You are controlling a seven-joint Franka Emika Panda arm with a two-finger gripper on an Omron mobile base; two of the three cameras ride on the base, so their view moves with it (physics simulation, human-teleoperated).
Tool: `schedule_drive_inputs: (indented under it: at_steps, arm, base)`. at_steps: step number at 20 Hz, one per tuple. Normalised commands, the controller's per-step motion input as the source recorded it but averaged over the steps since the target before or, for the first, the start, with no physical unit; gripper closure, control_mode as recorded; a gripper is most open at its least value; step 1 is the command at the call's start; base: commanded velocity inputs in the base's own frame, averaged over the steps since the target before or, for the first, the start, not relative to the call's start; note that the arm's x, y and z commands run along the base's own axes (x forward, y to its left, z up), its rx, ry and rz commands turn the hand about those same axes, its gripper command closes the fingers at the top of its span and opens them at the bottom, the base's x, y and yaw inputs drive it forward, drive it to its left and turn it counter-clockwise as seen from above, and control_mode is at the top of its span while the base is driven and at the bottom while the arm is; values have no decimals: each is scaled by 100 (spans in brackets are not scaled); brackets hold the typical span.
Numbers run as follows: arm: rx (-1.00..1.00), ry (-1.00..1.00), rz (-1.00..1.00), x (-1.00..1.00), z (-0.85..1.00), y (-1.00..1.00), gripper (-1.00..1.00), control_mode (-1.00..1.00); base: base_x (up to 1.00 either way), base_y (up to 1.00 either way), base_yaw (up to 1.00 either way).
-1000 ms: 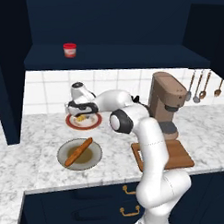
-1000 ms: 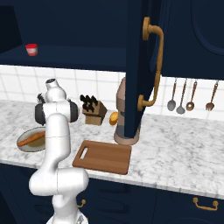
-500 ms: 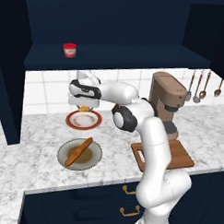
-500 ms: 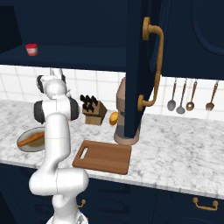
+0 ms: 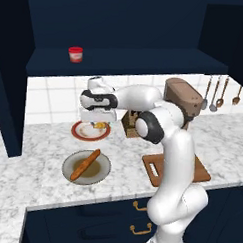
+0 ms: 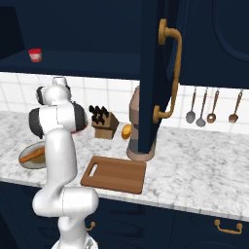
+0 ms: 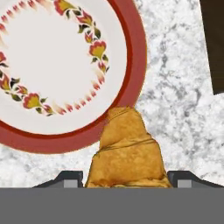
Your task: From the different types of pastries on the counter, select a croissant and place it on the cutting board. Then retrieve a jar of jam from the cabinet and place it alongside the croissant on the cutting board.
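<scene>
Fingers of my gripper clamp the croissant, held above its red-rimmed plate, now bare. Baguette lies in its grey dish; jam jar sits on the cabinet shelf. Since 0.5 s ago, my hand has moved right and toward the front.

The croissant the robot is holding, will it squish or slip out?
The croissant looks flaky and layered, so it could probably squash or crumble if pinched hard. It sits between the tool's two fingertips, above the red-rimmed plate, and its ridged crust likely grips rather than slips. It looks small and puffy, so it is probably light.
</scene>
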Motion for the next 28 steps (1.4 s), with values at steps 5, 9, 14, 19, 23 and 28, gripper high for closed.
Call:
schedule_drive_inputs:
  at_steps: [5, 9, 14, 19, 23, 28]
  arm:
    - [5, -21, 0, -100, -52, -43, 100, -100]
    - [22, -21, 2, -100, 31, -86, 100, -100]
    - [40, -11, -4, -100, 100, -98, 100, -100]
    - [18, -1, -14, -100, 64, -83, 100, -100]
    - [-11, 1, 0, -100, 84, -57, 100, -100]
    - [-29, 13, -1, -96, 83, -32, 100, -100]
  base:
    - [0, 0, 0]
    - [0, 0, 0]
    - [0, 0, 0]
    - [0, 0, 0]
    - [0, 0, 0]
    - [0, 0, 0]
